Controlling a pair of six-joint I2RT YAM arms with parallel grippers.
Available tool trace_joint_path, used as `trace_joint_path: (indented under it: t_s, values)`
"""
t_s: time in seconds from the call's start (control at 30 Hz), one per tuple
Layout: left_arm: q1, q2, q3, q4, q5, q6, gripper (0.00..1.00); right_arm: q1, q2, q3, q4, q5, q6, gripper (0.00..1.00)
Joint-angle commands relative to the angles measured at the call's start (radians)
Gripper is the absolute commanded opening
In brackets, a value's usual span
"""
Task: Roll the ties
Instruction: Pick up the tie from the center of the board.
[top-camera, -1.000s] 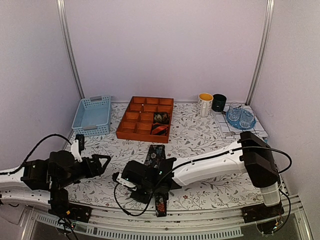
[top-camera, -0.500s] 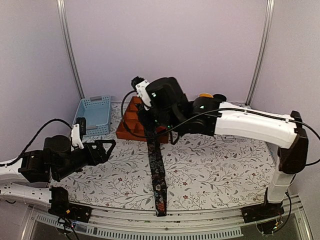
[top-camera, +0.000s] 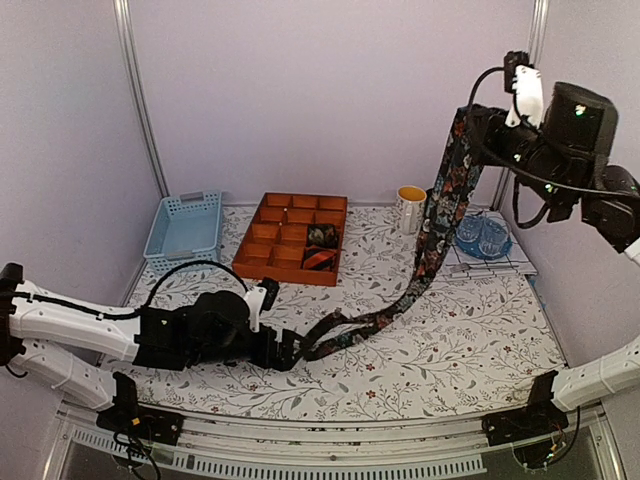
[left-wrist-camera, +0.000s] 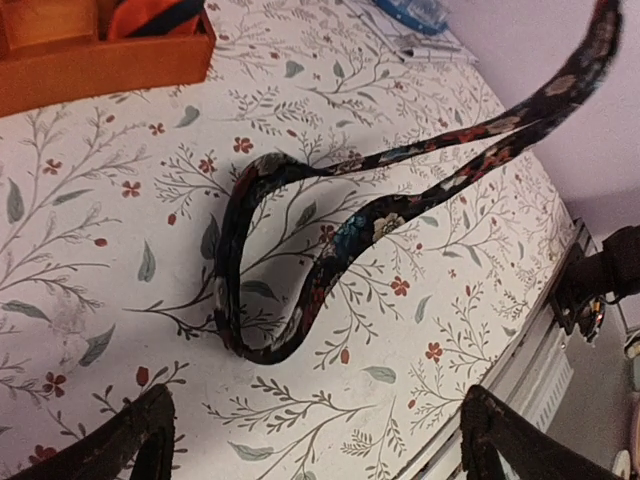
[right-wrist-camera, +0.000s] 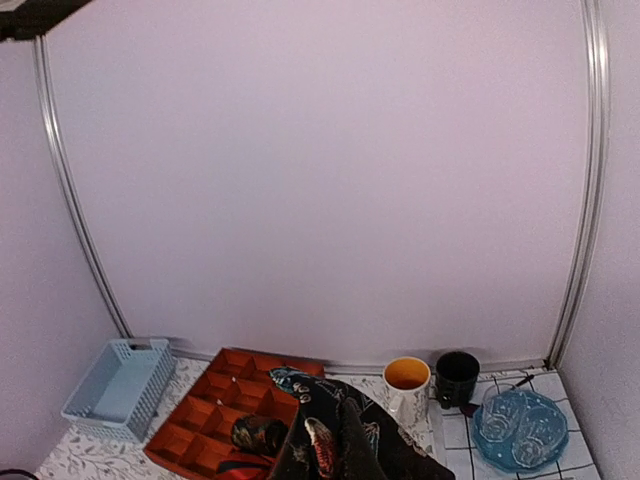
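A long dark floral tie (top-camera: 425, 255) hangs from my right gripper (top-camera: 472, 128), which is raised high at the upper right and shut on the tie's wide end. The tie's lower part trails across the table and curls into a loop (left-wrist-camera: 335, 250). My left gripper (top-camera: 290, 350) hovers low over the table at that loop's near end. Its fingers (left-wrist-camera: 140, 435) stand wide apart with only bare tablecloth between them, open and touching nothing. In the right wrist view the tie's fabric (right-wrist-camera: 340, 445) fills the bottom edge. A rolled dark tie (top-camera: 322, 235) and a red-and-black one (top-camera: 318, 260) lie in the orange tray.
The orange divided tray (top-camera: 285, 272) stands at the back centre, with a light blue basket (top-camera: 185, 230) to its left. At the back right are a white-and-yellow mug (top-camera: 410, 208), a dark mug (top-camera: 438, 205) and a blue glass dish (top-camera: 482, 235).
My right arm swung from low at the front to high at the right, lifting the tie off the table. My left arm reached right to the tie's lower loop, and its jaws widened.
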Motion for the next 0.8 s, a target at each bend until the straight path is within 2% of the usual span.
trace_joint_path:
  t_s: [0.0, 0.37, 0.7, 0.77]
  values:
    - [-0.011, 0.105, 0.02, 0.139, 0.114, 0.036, 0.97, -0.097, 0.013, -0.15, -0.116, -0.075, 0.116, 0.0]
    - [-0.009, 0.302, 0.096, 0.188, 0.111, 0.12, 0.97, -0.281, 0.004, -0.327, -0.076, -0.213, 0.222, 0.0]
    - [0.061, 0.474, 0.098, 0.28, 0.189, 0.233, 0.79, -0.336, -0.018, -0.386, -0.076, -0.258, 0.242, 0.0]
    - [0.064, 0.489, 0.082, 0.306, 0.173, 0.278, 0.84, -0.344, -0.028, -0.393, -0.077, -0.263, 0.239, 0.0]
